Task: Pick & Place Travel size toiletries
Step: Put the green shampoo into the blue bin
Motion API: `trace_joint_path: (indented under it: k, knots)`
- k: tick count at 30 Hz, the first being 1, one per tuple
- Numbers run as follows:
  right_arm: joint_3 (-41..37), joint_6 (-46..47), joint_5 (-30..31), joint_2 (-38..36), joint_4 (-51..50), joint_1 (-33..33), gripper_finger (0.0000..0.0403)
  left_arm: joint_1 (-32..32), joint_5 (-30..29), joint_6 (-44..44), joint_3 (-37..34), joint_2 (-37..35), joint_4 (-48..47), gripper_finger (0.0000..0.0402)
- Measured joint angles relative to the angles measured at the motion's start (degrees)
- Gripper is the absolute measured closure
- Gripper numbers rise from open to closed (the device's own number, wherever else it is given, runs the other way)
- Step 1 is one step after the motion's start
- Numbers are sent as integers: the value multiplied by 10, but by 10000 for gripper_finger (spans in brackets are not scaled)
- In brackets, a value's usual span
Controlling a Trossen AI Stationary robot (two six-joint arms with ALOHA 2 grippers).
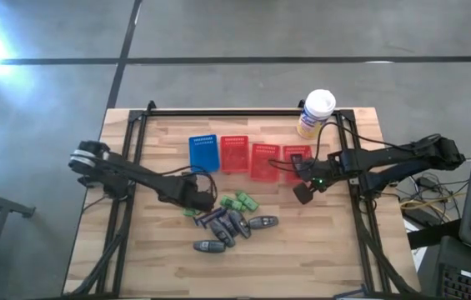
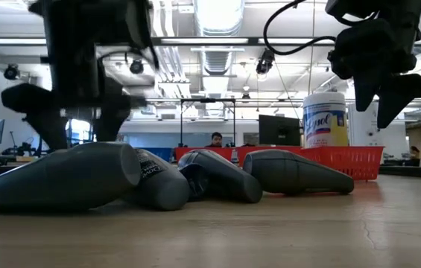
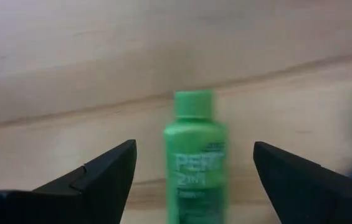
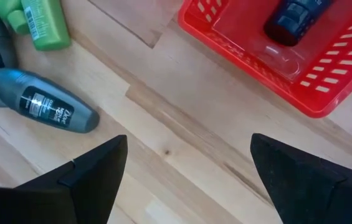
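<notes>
Left gripper [image 1: 204, 202] sits low at the left edge of the toiletry cluster on the worktop [image 1: 135, 250]. Its fingers [image 3: 101, 177] are spread wide, with a green bottle [image 3: 195, 158] lying on the wood between them, cap pointing away, nothing gripped.

Judgement: the step in hand is the pick of this bottle. To do it well, the gripper should keep the bottle centred, descend until the fingers bracket the body below the cap, then close squarely across its width; a skewed close could roll it away.

The bottle is bright green plastic with white lettering and a matching round cap.

Further right, more green bottles [image 1: 240, 202] lie beside dark grey tubes [image 1: 235, 225], most of them touching in a loose heap in mid-worktop. Behind them stand one blue basket [image 1: 203, 152] and three red baskets [image 1: 234, 154].

Right gripper [image 1: 303, 192] hangs above the wood just in front of the rightmost red basket [image 4: 250, 68], fingers parted and empty. That basket already holds one dark item [image 4: 297, 18]. A yellow canister [image 1: 315, 114] stands at the back.
</notes>
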Motion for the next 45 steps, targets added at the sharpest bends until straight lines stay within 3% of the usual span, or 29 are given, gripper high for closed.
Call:
trace_joint_path:
  k: [3,6,13,15,17,20,22,24,27,33,38,45]
  knots:
    - [0,0,0,0,0,0,65,3,46,21,-10,16,41,88]
    - [0,0,0,0,0,0,57,4,51,33,-28,28,84,117]
    - [0,12,0,0,0,0,52,27,47,82,-34,2,73,272]
    - [0,20,7,0,0,0,58,38,34,91,-35,-28,70,297]
    - [0,27,14,-1,0,0,65,51,13,101,-25,-73,73,298]
    - [0,42,22,-4,0,0,74,72,-79,117,-5,-147,84,298]
    - [0,53,28,-6,1,0,78,103,-140,134,1,-190,86,298]
    - [0,63,29,-7,1,0,80,152,-158,164,-5,-215,86,299]
    - [0,71,29,-7,2,0,78,240,-120,233,-24,-219,125,290]
    - [0,87,30,-7,2,0,58,368,39,344,-57,-148,306,230]
    - [0,97,30,-7,1,0,46,375,88,329,-70,-87,270,203]
    - [0,68,28,-7,1,2,43,325,50,358,-37,-117,247,180]
